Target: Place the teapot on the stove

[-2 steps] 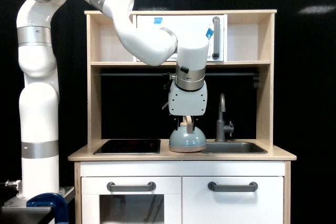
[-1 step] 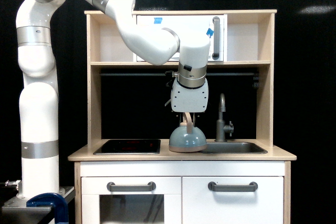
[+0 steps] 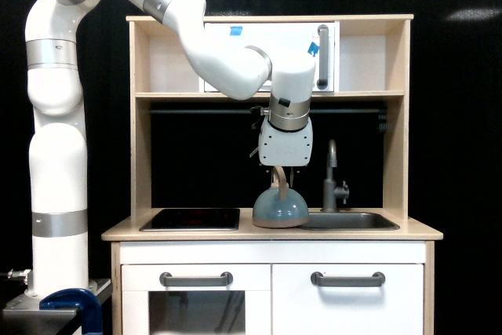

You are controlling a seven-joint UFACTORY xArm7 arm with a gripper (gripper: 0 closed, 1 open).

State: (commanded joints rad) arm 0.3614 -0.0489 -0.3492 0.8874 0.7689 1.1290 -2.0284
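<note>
The teapot (image 3: 279, 209), pale blue-grey with a tan loop handle, stands on the wood counter between the stove (image 3: 190, 219) and the sink. The stove is the flat black panel at the exterior view's left of the counter, with nothing on it. My gripper (image 3: 281, 176) hangs at a slant over the teapot from the white arm. Its fingers are open around the upper part of the tan handle, which leans slightly. The teapot's base rests on the counter. The fingertips themselves are small and dark against the black backdrop.
A grey faucet (image 3: 332, 176) and a metal sink basin (image 3: 349, 221) lie just right of the teapot. A shelf (image 3: 271, 95) with a dark rail crosses above the gripper. The side posts of the toy kitchen (image 3: 142, 154) bound the counter.
The gripper has risen a little and shifted slightly to the exterior view's right, so more of the handle shows below it. The teapot's body has stayed on the counter.
</note>
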